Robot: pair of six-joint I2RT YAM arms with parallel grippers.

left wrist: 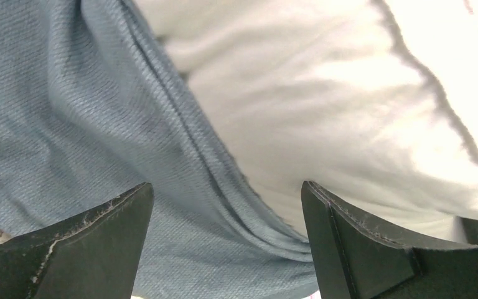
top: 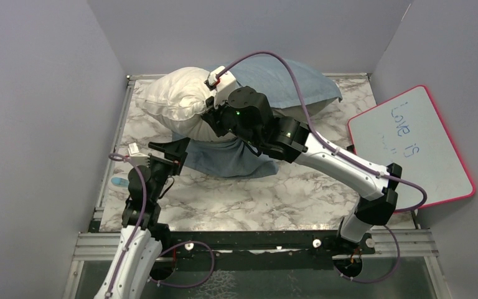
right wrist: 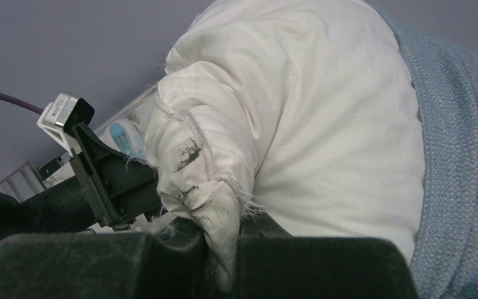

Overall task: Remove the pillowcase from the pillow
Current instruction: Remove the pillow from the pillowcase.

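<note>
The white pillow (top: 177,96) is lifted off the marble table at the back, half out of the grey-blue pillowcase (top: 236,157), which hangs beneath it and trails behind to the right. My right gripper (top: 213,119) is shut on a scuffed corner of the pillow (right wrist: 221,205); in the right wrist view the pillowcase (right wrist: 463,162) covers the pillow's right side. My left gripper (top: 175,149) stands open at the pillowcase's left edge. In the left wrist view its fingers (left wrist: 93,249) straddle the folded hem of the pillowcase (left wrist: 68,124), where it meets the pillow (left wrist: 323,93), without gripping.
A pink-rimmed whiteboard (top: 411,143) leans at the table's right side. A small blue-and-white object (top: 118,181) lies by the left rim. Grey walls close in the left, back and right sides. The right arm stretches diagonally across the marble top (top: 274,193).
</note>
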